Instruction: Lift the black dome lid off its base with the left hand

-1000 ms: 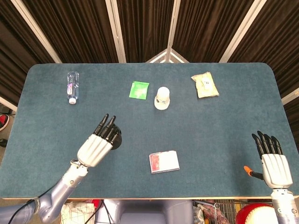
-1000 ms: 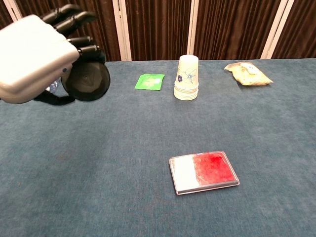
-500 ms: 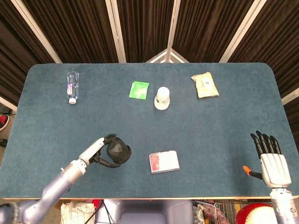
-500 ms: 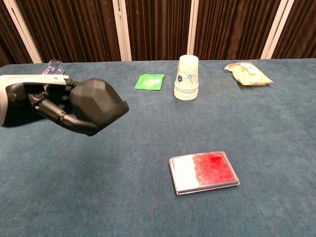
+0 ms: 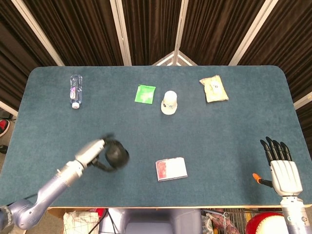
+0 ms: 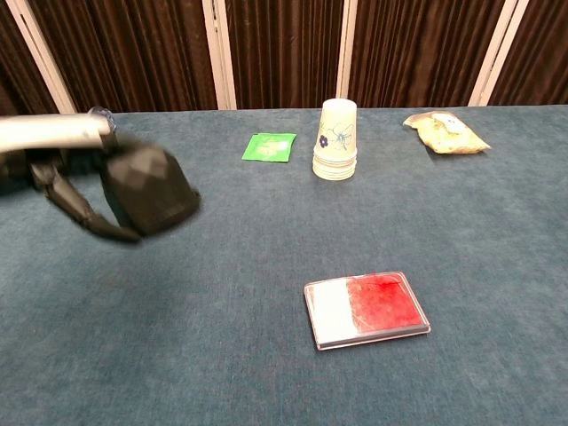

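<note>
My left hand [image 5: 95, 153] [image 6: 62, 169] grips the black faceted dome lid [image 5: 117, 154] [image 6: 146, 190] at the table's front left. The lid is tilted and blurred by motion in the chest view. No base shows under or near it in either view. My right hand [image 5: 281, 165] hangs open over the front right edge of the table, fingers spread, holding nothing; the chest view does not show it.
A red and white flat case [image 5: 171, 169] [image 6: 366, 308] lies near the front centre. Stacked paper cups [image 5: 169, 103] [image 6: 336, 139], a green packet [image 5: 145, 93] [image 6: 269, 146], a yellow snack bag [image 5: 213, 88] [image 6: 444, 131] and a water bottle [image 5: 75, 90] lie further back.
The left hand turned over with the lid, showing its dome, then drew it slightly left and toward the front. The right hand stayed still.
</note>
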